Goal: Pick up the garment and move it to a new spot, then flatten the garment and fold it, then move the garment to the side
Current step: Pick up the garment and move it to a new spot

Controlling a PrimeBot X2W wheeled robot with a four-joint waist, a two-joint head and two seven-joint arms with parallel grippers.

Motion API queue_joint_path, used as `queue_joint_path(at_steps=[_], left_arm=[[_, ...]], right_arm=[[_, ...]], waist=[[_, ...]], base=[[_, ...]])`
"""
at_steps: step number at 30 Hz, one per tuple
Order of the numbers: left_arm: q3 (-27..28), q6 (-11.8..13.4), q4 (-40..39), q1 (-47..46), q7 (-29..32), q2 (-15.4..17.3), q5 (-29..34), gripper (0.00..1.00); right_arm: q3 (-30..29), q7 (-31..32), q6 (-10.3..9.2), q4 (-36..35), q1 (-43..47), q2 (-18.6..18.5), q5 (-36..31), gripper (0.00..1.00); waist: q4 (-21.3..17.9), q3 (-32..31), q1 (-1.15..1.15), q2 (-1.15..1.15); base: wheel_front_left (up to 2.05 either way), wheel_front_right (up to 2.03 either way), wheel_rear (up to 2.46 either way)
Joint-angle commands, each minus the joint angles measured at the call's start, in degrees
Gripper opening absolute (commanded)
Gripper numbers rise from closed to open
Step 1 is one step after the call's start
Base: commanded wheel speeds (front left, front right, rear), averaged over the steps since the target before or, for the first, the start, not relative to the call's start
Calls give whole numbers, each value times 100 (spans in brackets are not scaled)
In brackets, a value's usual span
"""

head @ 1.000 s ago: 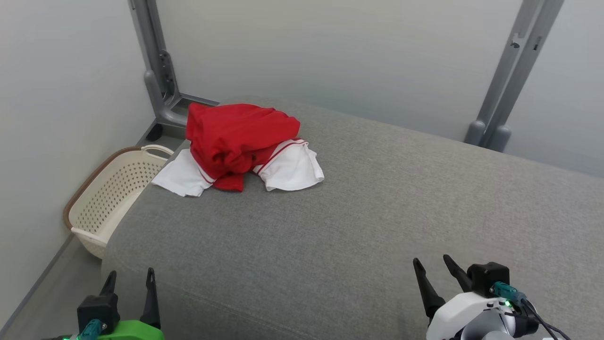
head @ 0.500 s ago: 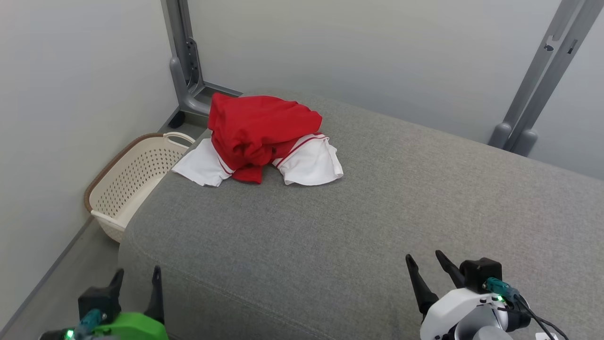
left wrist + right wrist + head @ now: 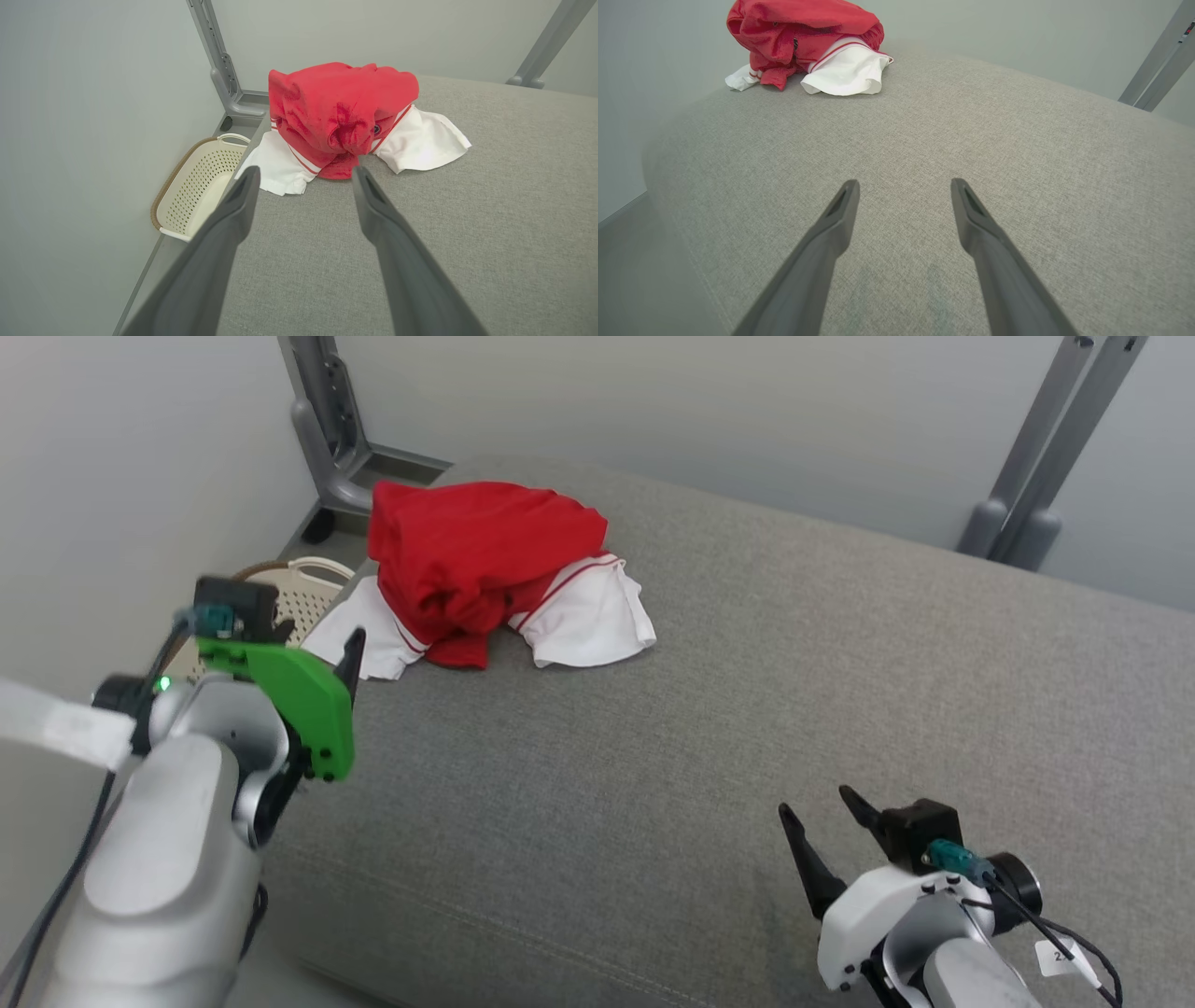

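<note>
Left pincer hangs spread wide and empty, its tips just short of the garment. The garment, red and white, lies crumpled on the grey cushion. The right pincer, also wide and empty, is well apart from the garment. A cream basket stands on the floor near the garment.

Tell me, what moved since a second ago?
The left gripper lifted from the bottom corner and reached forward toward the red and white garment, its jaws open, nothing grabbed yet. The right gripper stayed low with open jaws. The garment stayed crumpled on the grey cushion, and the basket stayed on the floor. The picture shifted a bit because the head camera turned.
</note>
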Motion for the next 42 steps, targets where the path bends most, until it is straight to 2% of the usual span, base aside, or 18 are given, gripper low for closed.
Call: queue_joint_path(at_steps=[1,11,19,28,29,30,31,32,38,42], left_arm=[[-86,-50,173,-530,217,30,12,100],[-389,-119,808,-2106,1166,261,28,100],[-677,-129,1116,-2827,1731,406,144,100],[-817,244,1423,-2963,1934,670,432,100],[-813,309,1445,-2973,1916,699,450,85],[-805,353,1463,-2979,1875,707,463,47],[-811,371,1476,-2969,1865,700,467,15],[-812,384,1487,-2947,1856,687,453,0],[-842,493,1423,-2809,1393,709,495,0],[-890,446,1355,-2772,941,648,527,0]], right_arm=[[-32,176,0,-265,-152,-25,-178,100],[-160,778,-1,-1352,-329,-23,-669,100],[-290,922,-1,-1817,-300,-22,-658,100],[-353,815,-1,-1771,-230,-19,-551,100],[-353,801,-1,-1764,-236,-19,-536,100],[-357,789,-1,-1748,-240,-19,-522,100],[-363,780,-1,-1728,-240,-19,-522,100],[-373,775,-1,-1709,-237,-19,-526,100],[-250,666,-1,-1497,-167,-18,-413,100],[-150,574,-1,-1290,-84,-22,-309,100]], waist=[[-439,713,0,0],[-1104,1878,0,0],[-1468,2422,0,0],[-1681,2471,0,0],[-1692,2460,0,0],[-1699,2444,0,0],[-1700,2422,0,0],[-1695,2392,0,0],[-1723,1998,0,0],[-1819,1578,0,0]], base=[[0,0,0],[0,0,0],[0,0,0],[0,0,0],[0,0,0],[0,0,0],[0,0,0],[0,0,0],[0,0,0],[0,0,0]])
